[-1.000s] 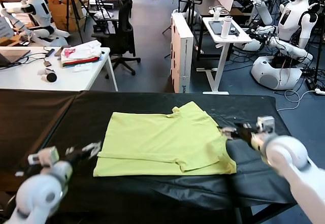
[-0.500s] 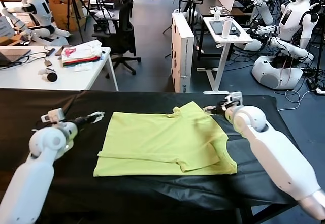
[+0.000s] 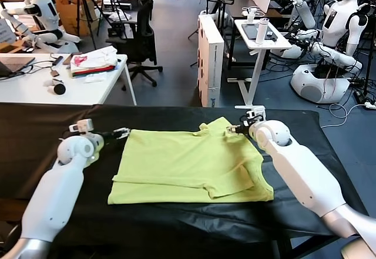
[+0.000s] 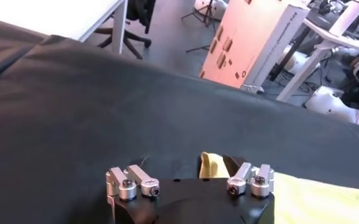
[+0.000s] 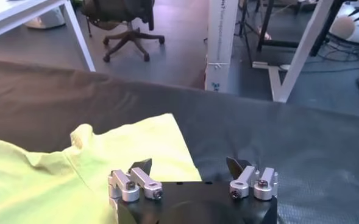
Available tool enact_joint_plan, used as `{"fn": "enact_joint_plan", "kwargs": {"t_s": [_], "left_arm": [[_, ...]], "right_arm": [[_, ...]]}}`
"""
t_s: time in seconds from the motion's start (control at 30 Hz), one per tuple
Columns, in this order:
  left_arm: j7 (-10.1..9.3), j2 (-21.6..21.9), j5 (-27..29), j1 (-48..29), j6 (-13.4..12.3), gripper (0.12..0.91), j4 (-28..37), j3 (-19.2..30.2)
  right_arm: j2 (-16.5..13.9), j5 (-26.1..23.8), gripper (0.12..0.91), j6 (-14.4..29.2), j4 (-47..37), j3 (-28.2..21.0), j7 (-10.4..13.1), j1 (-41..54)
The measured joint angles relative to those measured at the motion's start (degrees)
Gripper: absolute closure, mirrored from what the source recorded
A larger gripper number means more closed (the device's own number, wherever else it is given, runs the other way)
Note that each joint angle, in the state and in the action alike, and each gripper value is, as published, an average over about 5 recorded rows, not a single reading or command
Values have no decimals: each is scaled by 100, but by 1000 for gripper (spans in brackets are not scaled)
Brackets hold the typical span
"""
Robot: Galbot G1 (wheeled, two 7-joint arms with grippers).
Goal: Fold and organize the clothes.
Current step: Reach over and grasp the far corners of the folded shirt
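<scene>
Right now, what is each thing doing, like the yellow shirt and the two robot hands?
T-shirt: lying flat on the black table, partly folded, near edge doubled over.
Left gripper: open, at the shirt's far left corner, holding nothing.
Right gripper: open, over the shirt's far right corner, holding nothing.

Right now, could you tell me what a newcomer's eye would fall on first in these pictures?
The lime-yellow T-shirt stands out, spread partly folded on the black-covered table. The left gripper sits at the shirt's far left corner and the right gripper at its far right corner, each with jaws open. Behind stand a white desk and a tall white box.
</scene>
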Motion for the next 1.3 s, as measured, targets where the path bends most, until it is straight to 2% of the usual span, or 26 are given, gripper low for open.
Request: {"fn": "enact_joint_plan", "kwargs": {"t_s": [0.3, 0.4, 0.47, 0.57, 0.63, 0.73, 0.87, 0.9, 0.97, 1.03, 1.17, 1.3], "left_arm": [[-2, -149, 112, -103, 0, 123, 66, 143], [-1, -172, 136, -105, 0, 123, 75, 164], [-1, -176, 140, -101, 0, 135, 76, 173], [0, -181, 154, -89, -2, 236, 79, 183], [2, -185, 168, -81, -3, 343, 82, 189], [10, -191, 192, -73, -4, 483, 85, 196], [36, -199, 249, -70, 0, 654, 96, 209], [49, -200, 267, -70, 0, 692, 99, 214], [79, -202, 305, -68, 1, 772, 102, 221], [99, -206, 336, -59, 1, 820, 98, 220], [81, -210, 340, -7, 2, 868, 34, 168], [14, -150, 213, 95, 2, 882, -131, 59]], "right_arm": [[39, -54, 130, 0, -36, 9, -18, -2], [30, -56, 203, 0, -51, 12, -29, 7], [27, -56, 281, 0, -67, 12, -35, 18], [30, -57, 383, 0, -83, 13, -43, 30], [31, -60, 443, 0, -87, 12, -47, 31], [31, -68, 590, 0, -92, 12, -49, 31], [32, -73, 823, 0, -106, 25, -51, 22], [32, -74, 856, 0, -108, 33, -56, 15], [32, -74, 886, 0, -104, 55, -71, -5], [32, -73, 886, 0, -89, 87, -91, -32], [13, -42, 887, 21, -7, 190, -151, -105], [-79, 46, 887, 284, 172, 360, -175, -229]]}}
